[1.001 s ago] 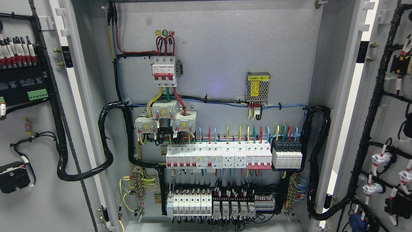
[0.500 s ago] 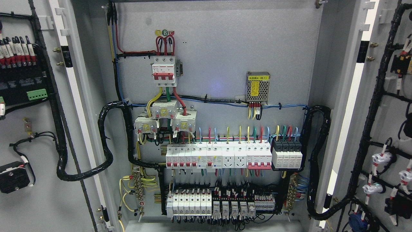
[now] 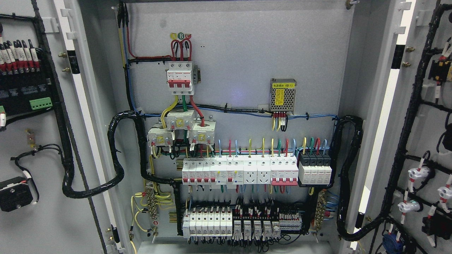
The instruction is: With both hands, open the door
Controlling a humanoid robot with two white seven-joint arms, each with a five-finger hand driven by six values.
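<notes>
An electrical cabinet fills the head view with both doors swung wide. The left door (image 3: 46, 215) stands open at the left edge, its grey inner face carrying black terminal blocks and cable looms. The right door (image 3: 422, 137) stands open at the right edge, with black looms and white lamp holders on its inner face. Between them the cabinet's grey back panel (image 3: 247, 46) is fully exposed. Neither of my hands nor either arm shows anywhere in the picture.
On the back panel sit a red-and-white main breaker (image 3: 180, 78), a small mesh power supply (image 3: 283, 95), a row of white breakers (image 3: 240, 171) and lower relays (image 3: 243, 224). Thick black cable bundles (image 3: 116, 155) loop from the panel to each door.
</notes>
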